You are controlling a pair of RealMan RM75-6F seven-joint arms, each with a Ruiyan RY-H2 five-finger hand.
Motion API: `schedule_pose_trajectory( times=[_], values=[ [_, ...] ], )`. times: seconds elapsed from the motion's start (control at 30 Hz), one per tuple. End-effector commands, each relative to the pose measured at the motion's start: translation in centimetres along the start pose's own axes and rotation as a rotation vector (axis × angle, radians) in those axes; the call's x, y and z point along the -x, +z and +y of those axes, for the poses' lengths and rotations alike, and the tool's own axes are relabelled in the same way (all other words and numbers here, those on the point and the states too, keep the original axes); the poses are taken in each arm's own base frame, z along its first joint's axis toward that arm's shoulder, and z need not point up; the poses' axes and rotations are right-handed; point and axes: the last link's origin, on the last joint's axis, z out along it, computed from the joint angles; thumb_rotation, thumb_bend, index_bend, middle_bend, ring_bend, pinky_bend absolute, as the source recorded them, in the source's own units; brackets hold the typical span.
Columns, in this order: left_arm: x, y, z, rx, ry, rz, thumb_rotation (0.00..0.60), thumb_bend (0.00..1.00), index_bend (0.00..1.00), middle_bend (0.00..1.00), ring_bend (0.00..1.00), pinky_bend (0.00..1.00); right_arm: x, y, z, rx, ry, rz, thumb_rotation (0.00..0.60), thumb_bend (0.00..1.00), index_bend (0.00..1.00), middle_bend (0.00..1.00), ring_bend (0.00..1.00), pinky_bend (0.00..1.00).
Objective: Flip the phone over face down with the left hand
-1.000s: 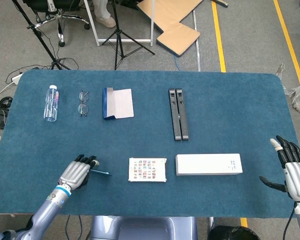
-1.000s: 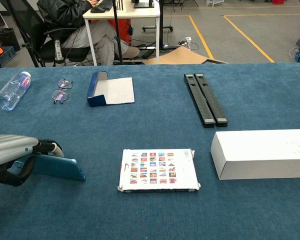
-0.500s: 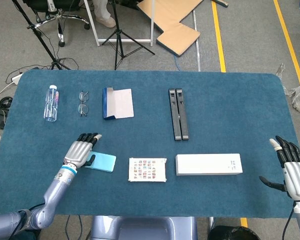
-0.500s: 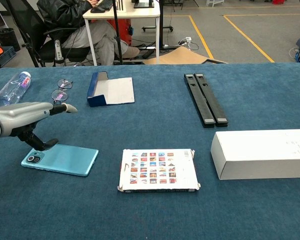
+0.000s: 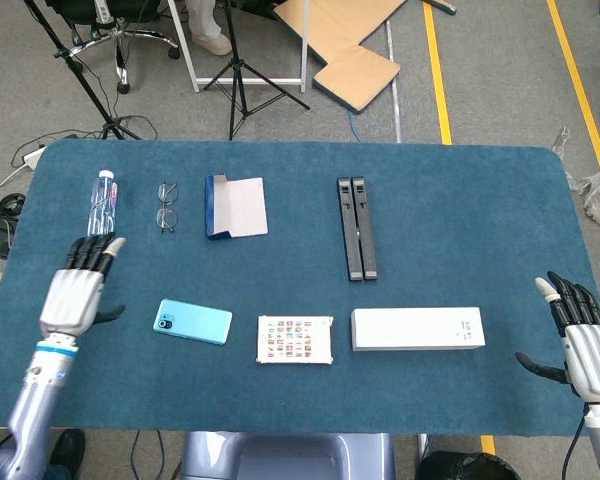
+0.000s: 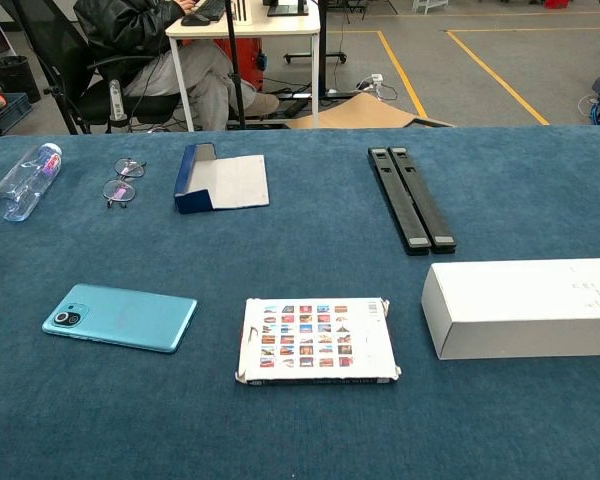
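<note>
Phone (image 5: pixel 193 321) lies flat on the bench (image 5: pixel 460 200), teal back and camera lens up, just left of the picture card (image 5: pixel 295 339). Left hand (image 5: pixel 76 290) is off it, near the bench's left edge, fingers (image 5: pixel 92 251) spread, holding nothing. Right hand (image 5: pixel 582 338) at the right edge, fingers apart, empty.

The head view looked steeply down from above the near edge, taking in the whole table (image 5: pixel 460 200); the chest view sat low and close, facing across it, sharing its middle
</note>
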Motion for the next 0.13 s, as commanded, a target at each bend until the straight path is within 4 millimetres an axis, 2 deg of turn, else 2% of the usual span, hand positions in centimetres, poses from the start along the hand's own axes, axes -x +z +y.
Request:
schedule_pose_trajectory(
  times=[0.03,0.13],
  values=[
    [-0.78,-2.85,-1.85,-0.032,0.028,-0.009,0.6,0.09,0.0,0.0,0.0,0.0,-0.04,-0.02,0.01,0.001,0.001,0.003,0.6,0.0,0.03,0.0,0.0,0.0],
    [-1.16,-3.66,-2.54,-0.033,0.033,0.0,0.6,0.09,0.0,0.0,0.0,0.0,-0.09,-0.05,0.03,0.001,0.003,0.005,0.6,0.0,0.03,0.0,0.0,0.0]
  ],
)
